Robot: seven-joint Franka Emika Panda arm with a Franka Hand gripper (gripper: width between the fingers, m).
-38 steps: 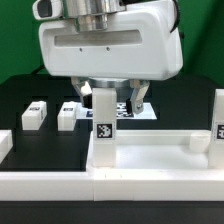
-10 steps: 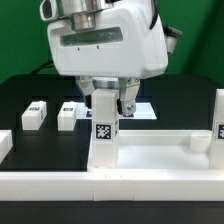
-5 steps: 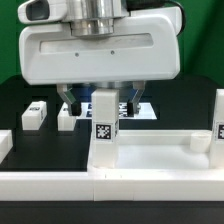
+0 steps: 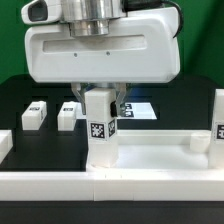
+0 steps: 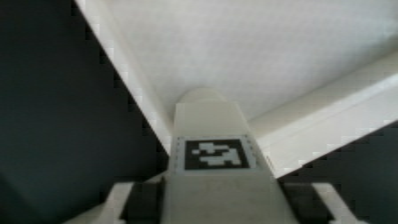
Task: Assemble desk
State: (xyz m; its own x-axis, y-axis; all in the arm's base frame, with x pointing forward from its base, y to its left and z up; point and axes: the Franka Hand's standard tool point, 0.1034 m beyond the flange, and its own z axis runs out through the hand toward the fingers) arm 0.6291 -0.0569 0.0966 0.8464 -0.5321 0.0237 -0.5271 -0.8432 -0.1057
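Observation:
A white block leg [image 4: 103, 130] with a black-and-white tag stands upright in the near corner of the desk top [image 4: 150, 160], a white tray with a raised rim. My gripper [image 4: 101, 100] hangs straight over it, with one finger against each side of the leg's upper end. In the wrist view the leg [image 5: 217, 135] fills the gap between the dark pads [image 5: 143, 200], and the desk top [image 5: 267, 50] lies beyond it. Another leg [image 4: 218, 118] stands at the tray's corner on the exterior view's right.
Two loose legs [image 4: 33, 114] [image 4: 67, 115] lie on the black table behind the tray. The marker board [image 4: 140, 108] lies further back, partly hidden by my gripper. A long white rail [image 4: 110, 192] runs along the front edge.
The fingers stood wide apart on either side of the leg; they have now closed in against its sides. The leg has twisted a little in place.

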